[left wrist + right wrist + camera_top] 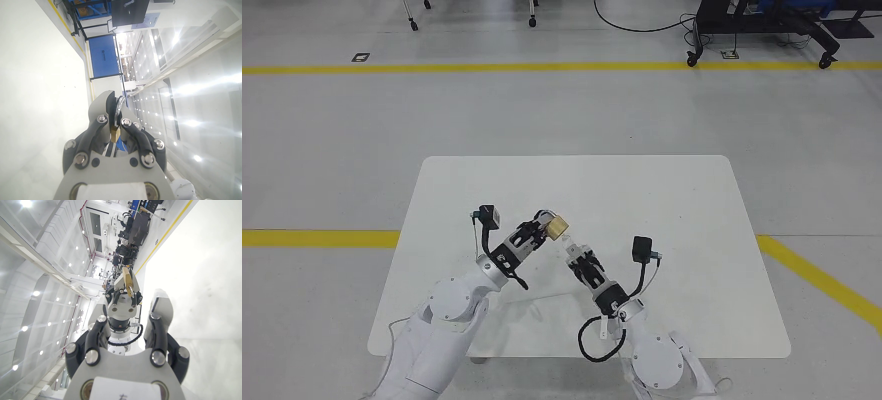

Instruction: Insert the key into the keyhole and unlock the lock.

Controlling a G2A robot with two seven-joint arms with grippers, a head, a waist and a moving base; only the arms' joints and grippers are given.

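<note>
Padlock [555, 228], brass, is held above the desk's [682, 200] middle, somewhat nearer the front edge, clamped between the closed fingers of the left gripper [542, 230]. Just to its right, close to the lock but apart from it, the right gripper [575, 254] has its fingers spread wide and holds nothing.
</note>
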